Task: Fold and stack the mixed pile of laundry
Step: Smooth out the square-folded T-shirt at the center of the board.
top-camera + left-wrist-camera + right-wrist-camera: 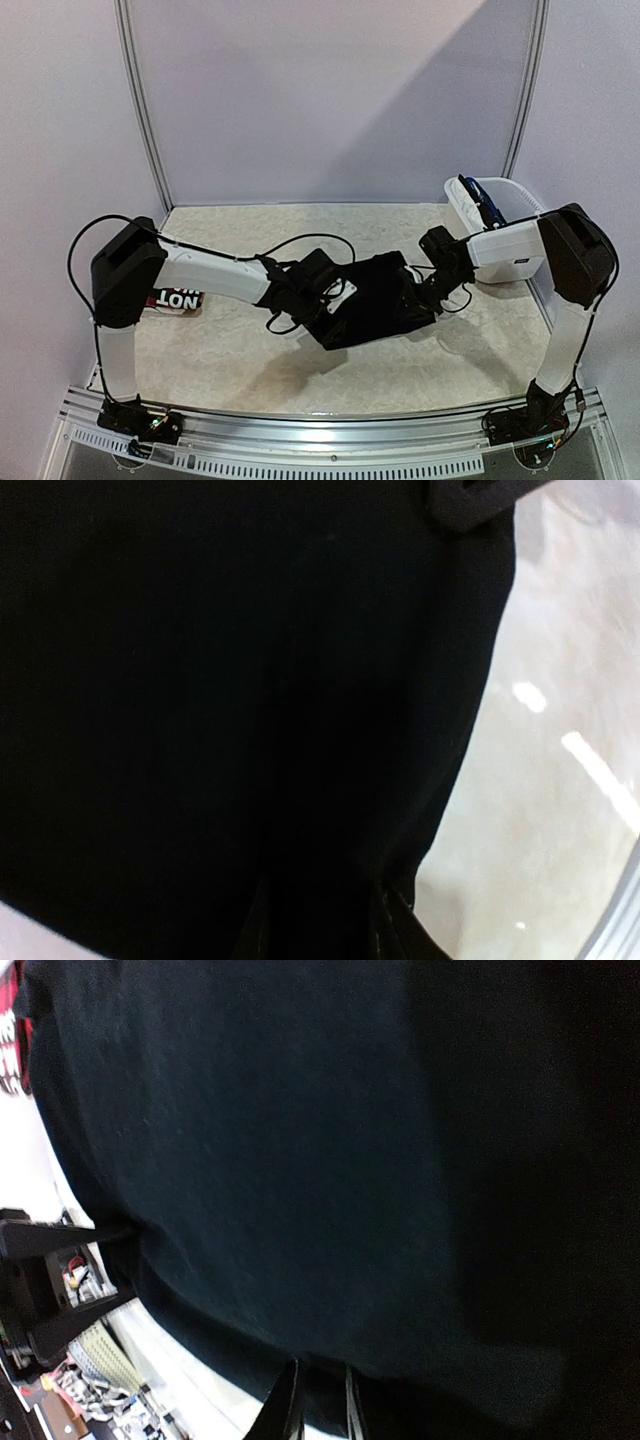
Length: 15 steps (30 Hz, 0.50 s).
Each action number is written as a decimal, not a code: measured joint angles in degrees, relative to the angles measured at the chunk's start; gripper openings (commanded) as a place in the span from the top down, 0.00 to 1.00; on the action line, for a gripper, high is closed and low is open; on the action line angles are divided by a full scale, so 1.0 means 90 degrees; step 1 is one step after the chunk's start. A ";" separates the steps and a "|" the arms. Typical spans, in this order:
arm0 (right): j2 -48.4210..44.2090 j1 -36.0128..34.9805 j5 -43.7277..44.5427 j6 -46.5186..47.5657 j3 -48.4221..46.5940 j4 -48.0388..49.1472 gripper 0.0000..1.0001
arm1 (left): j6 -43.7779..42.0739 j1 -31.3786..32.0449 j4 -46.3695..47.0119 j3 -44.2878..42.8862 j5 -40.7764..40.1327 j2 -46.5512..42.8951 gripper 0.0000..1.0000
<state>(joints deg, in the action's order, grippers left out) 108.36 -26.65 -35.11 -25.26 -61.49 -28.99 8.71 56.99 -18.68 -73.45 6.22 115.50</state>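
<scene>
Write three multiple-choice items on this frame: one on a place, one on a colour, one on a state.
1. Where does the white basket stand?
A: at the far right corner of the table
B: at the near left corner
C: in the centre

2. What colour is the garment lying mid-table?
A: yellow
B: white
C: black

3. How is the right tool?
A: wide open in the air
B: pinched narrow on the garment's edge
C: holding the basket

Answers:
1 A: the top view shows it at the far right.
2 C: every view shows plain black cloth.
3 B: the right wrist view shows its fingers close together with black cloth between them.
</scene>
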 measured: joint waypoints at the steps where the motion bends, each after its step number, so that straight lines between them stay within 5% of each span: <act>1: -0.0151 -0.0041 0.0007 -0.0056 0.0180 -0.0022 0.83 | 0.0015 0.0056 0.0000 0.0141 -0.0017 -0.0126 0.68; 15: -0.1994 -0.0032 0.1508 -0.0398 0.1268 -0.1717 0.83 | 0.0078 0.0335 -0.1049 0.1440 -0.0576 -0.1515 0.64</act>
<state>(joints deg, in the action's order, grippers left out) 90.41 -26.94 -21.54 -28.84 -50.09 -44.45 9.41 60.01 -28.12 -60.49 1.04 101.86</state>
